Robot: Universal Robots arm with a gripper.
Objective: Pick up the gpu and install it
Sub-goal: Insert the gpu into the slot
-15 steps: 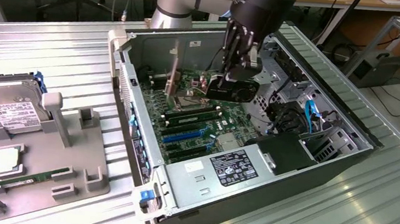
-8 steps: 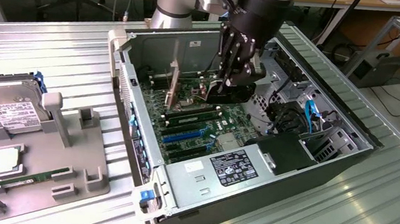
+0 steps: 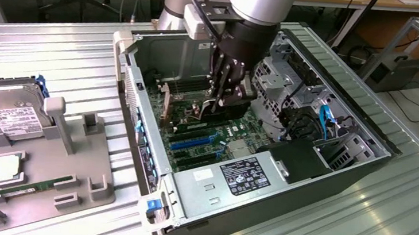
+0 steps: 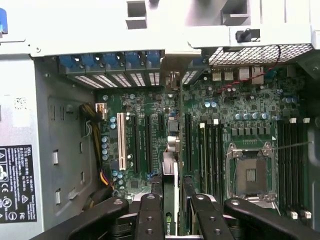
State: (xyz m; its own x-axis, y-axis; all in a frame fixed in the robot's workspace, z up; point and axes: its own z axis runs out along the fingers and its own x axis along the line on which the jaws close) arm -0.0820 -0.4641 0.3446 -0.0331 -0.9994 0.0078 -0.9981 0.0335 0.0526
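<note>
Your gripper (image 4: pixel 173 204) is clamped on the gpu (image 4: pixel 170 172), which stands on edge directly beneath the fingers, over the motherboard (image 4: pixel 220 105), its long axis parallel to the motherboard's black slots (image 4: pixel 148 145).

Open computer case (image 3: pixel 335 72) on a ribbed metal table (image 3: pixel 61 57).
Motherboard (image 3: pixel 227 133) directly beneath the pincer (image 3: pixel 223 98); power supply (image 3: pixel 246 176) near it; hard drive (image 3: pixel 10 113) and green RAM stick (image 3: pixel 25 187) well apart from it, on a grey tray (image 3: pixel 74 159).

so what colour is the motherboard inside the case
The motherboard is green; the wrist view shows it best.
</note>
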